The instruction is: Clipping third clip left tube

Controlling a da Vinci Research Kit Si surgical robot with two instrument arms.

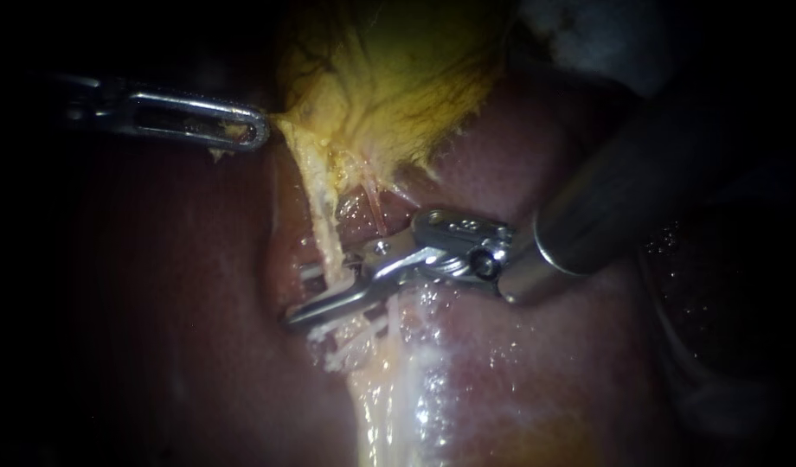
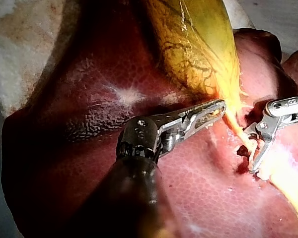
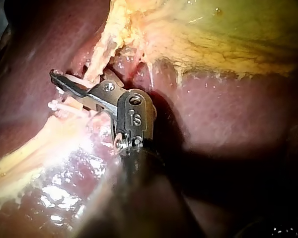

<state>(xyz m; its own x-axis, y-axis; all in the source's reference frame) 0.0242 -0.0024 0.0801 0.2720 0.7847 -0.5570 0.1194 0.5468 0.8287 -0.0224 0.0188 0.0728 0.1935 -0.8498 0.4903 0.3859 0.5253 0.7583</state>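
The yellow gallbladder (image 1: 389, 78) hangs over the dark red liver (image 1: 156, 303). My left instrument (image 1: 255, 130) comes in from the upper left with its jaws shut on the gallbladder's lower edge, as the left wrist view also shows (image 2: 216, 108). From that edge a pale yellow left tube (image 1: 329, 229) runs down. My right instrument (image 1: 301, 298) comes in from the right. Its jaws stand open around the left tube, one on each side, with a gap between them. Whitish pieces (image 1: 342, 342) lie on the tube just below the jaws; I cannot tell whether they are clips.
A thin pinkish right tube (image 1: 374, 203) runs beside the left one, just above the right instrument's hinge. Wet, glistening pale tissue (image 1: 398, 389) trails down from the jaws across the liver. White cloth (image 2: 20, 44) borders the liver beyond my left instrument.
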